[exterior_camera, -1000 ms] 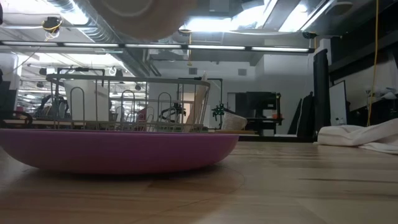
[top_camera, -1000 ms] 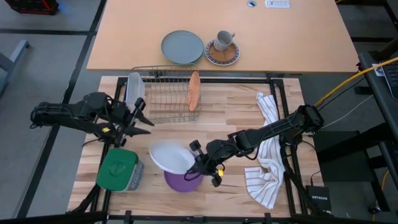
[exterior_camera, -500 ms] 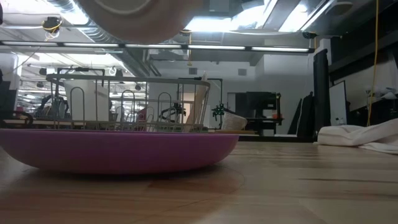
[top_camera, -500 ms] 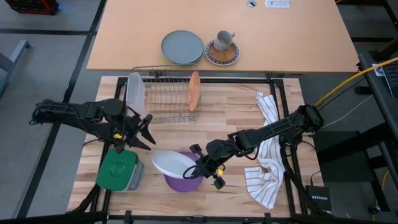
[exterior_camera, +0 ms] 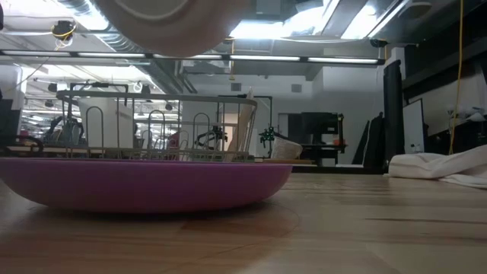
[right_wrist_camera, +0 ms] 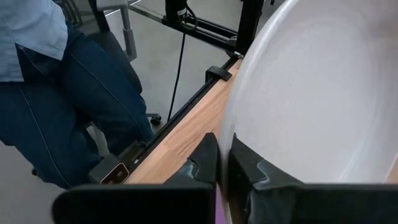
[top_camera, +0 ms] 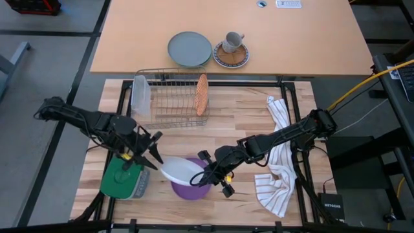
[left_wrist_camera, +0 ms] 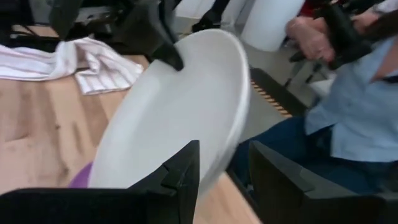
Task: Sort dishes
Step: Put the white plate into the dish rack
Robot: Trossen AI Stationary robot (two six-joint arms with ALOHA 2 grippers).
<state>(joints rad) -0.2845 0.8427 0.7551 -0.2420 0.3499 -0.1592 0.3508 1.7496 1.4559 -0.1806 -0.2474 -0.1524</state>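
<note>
The white plate [top_camera: 181, 171] hangs tilted above the purple plate [top_camera: 191, 189], which lies flat on the wooden table; in the low view the white plate [exterior_camera: 169, 23] hangs above the purple one [exterior_camera: 144, 183]. My right gripper [top_camera: 208, 169] is shut on its right rim. My left gripper [top_camera: 152, 153] is open at its left rim, one finger on each side of the edge [left_wrist_camera: 239, 134]. The orange-red plate [top_camera: 202, 94] stands on edge in the wire rack [top_camera: 167, 98]. My right gripper pinches the white plate's rim [right_wrist_camera: 231, 127] between its two fingers, coming from the table's right side and slanting down. The plate is lifted clear of the purple plate and tilted. My left gripper has the opposite rim between its open fingers [left_wrist_camera: 186, 163]; whether they touch it, I cannot tell.
A green box [top_camera: 123, 178] sits near the left front, under my left arm. A striped towel [top_camera: 277, 169] lies on the right. A grey-blue plate [top_camera: 189, 48] and a cup on a saucer [top_camera: 231, 52] stand on the far table. A person [left_wrist_camera: 348, 118] sits at the near edge.
My left gripper has moved toward the near edge and down to the white plate's left rim, turning as it went, still open. My right gripper has rolled in place, tipping the white plate more steeply, and stays shut on it.
</note>
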